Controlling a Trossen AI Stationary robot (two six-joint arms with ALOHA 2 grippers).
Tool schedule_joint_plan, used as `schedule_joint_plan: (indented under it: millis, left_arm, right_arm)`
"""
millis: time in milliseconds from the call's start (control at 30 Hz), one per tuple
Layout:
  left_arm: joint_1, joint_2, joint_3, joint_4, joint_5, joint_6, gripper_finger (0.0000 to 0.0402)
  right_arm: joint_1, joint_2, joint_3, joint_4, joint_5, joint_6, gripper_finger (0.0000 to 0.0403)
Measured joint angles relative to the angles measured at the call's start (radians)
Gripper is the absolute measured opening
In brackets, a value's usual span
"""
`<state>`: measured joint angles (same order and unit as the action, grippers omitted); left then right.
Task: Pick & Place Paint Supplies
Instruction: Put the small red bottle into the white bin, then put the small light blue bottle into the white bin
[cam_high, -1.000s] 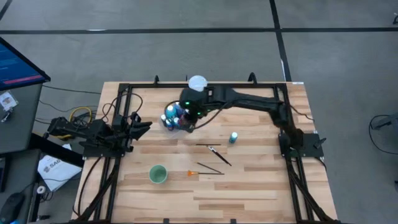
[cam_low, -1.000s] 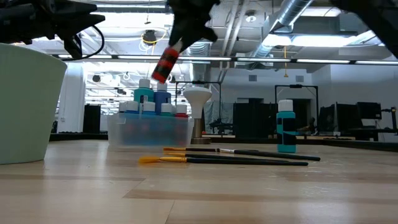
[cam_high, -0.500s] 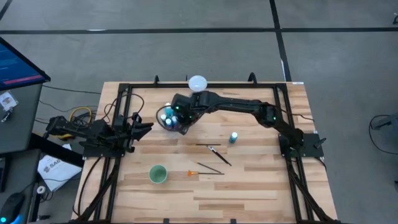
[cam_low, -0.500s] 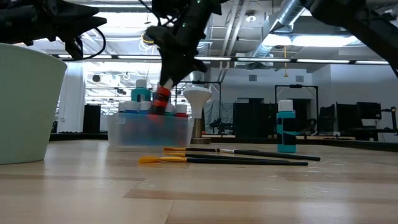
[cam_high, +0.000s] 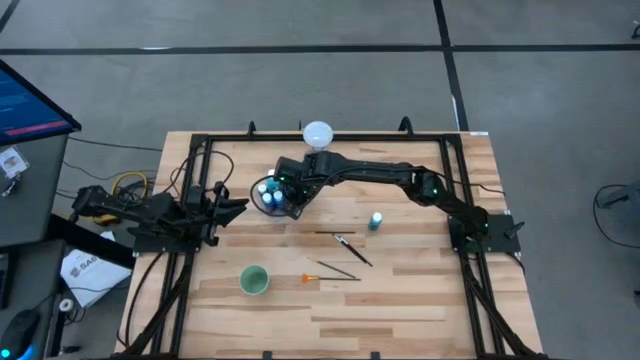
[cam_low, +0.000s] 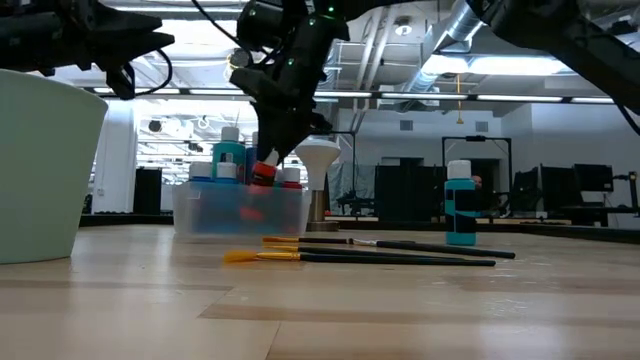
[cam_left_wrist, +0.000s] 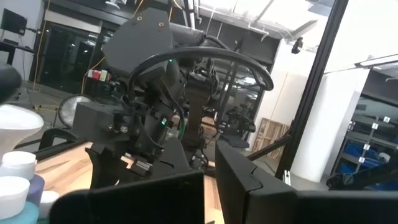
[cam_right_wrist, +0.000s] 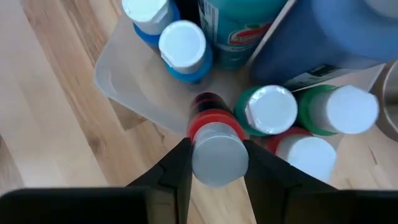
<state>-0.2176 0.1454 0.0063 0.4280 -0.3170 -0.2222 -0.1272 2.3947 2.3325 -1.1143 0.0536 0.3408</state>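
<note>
My right gripper (cam_high: 287, 190) (cam_right_wrist: 217, 155) is over the clear container (cam_low: 240, 212) (cam_high: 262, 200), shut on a red, white-capped paint bottle (cam_low: 263, 175). Several white-capped blue, teal, green and red bottles (cam_right_wrist: 270, 109) stand inside the container. One teal bottle (cam_high: 376, 220) (cam_low: 460, 215) stands alone on the table. Thin dark-handled brushes (cam_high: 345, 245) (cam_low: 380, 250), one orange-tipped (cam_high: 307, 277), lie flat on the wood. My left gripper (cam_high: 228, 206) waits shut at the table's left side, touching nothing. My right gripper pinches the red bottle's cap end (cam_right_wrist: 217, 134) between its two fingers (cam_right_wrist: 177, 168), coming from above and slanting down. The bottle hangs tilted below the fingers, its lower end (cam_right_wrist: 208, 102) down among the other bottles in the container.
A green cup (cam_high: 254, 280) (cam_low: 40, 170) stands near the table's front left. The white globe on its stand (cam_high: 318, 132) (cam_low: 318, 160) sits just behind the container. Bare wood lies right of the lone teal bottle and along the near edge.
My right gripper has moved down and toward the table's left with the red bottle, from above the container to its rim. The bottle, held slanting high at first, now dips among the bottles inside.
</note>
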Motion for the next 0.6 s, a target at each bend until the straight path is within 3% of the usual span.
schedule_joint_plan:
  millis: [267,600]
  left_arm:
    - [0.0,0.001,0.0,0.004,0.0,0.0,0.0001]
    - [0.0,0.0,0.0,0.007,0.0,0.0,0.0001]
  right_arm:
    - [0.002,-0.001,0.0,0.024,-0.002,-0.003,0.021]
    - [0.006,-0.039,0.008,-0.014,-0.006,-0.009,0.0218]
